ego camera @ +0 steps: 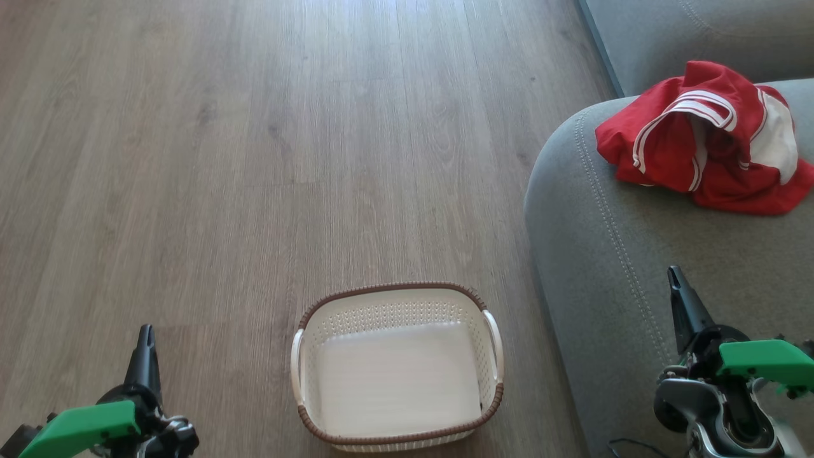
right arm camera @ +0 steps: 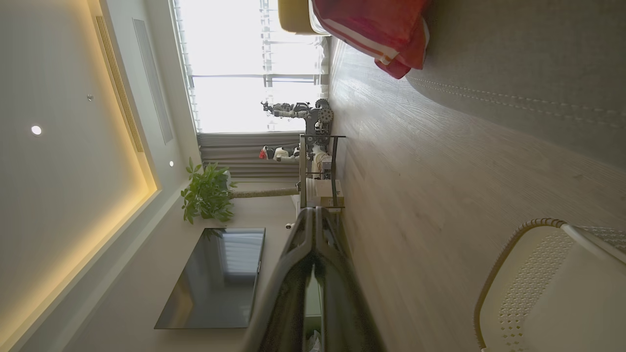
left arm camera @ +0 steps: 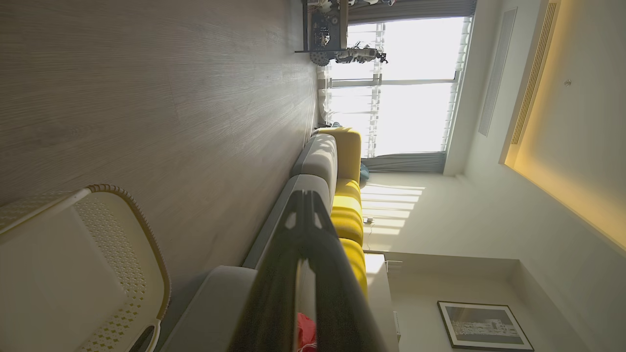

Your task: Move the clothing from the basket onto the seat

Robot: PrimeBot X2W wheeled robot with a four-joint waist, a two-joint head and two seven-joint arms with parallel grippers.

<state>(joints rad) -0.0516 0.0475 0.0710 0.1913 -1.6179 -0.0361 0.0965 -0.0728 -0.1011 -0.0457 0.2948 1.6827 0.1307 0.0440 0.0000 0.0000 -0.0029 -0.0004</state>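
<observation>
The red clothing (ego camera: pixel 706 137) with white stripes lies crumpled on the grey seat (ego camera: pixel 610 254) at the right; it also peeks in at the top of the right wrist view (right arm camera: pixel 381 29). The white basket (ego camera: pixel 397 366) with a brown rim stands on the floor at bottom centre, and nothing lies inside it. My left gripper (ego camera: pixel 145 334) is shut at lower left, left of the basket. My right gripper (ego camera: pixel 674 277) is shut over the seat cushion, well below the clothing. Both hold nothing. The basket shows in the left wrist view (left arm camera: pixel 73 274) and the right wrist view (right arm camera: pixel 552 288).
Wooden floor (ego camera: pixel 286 159) stretches ahead and to the left of the basket. Another grey sofa seat shows at the top right. Far off stand a metal rack (right arm camera: pixel 318 166), a potted plant (right arm camera: pixel 208 193) and a TV (right arm camera: pixel 217 278); yellow cushions (left arm camera: pixel 349 205) line the sofa.
</observation>
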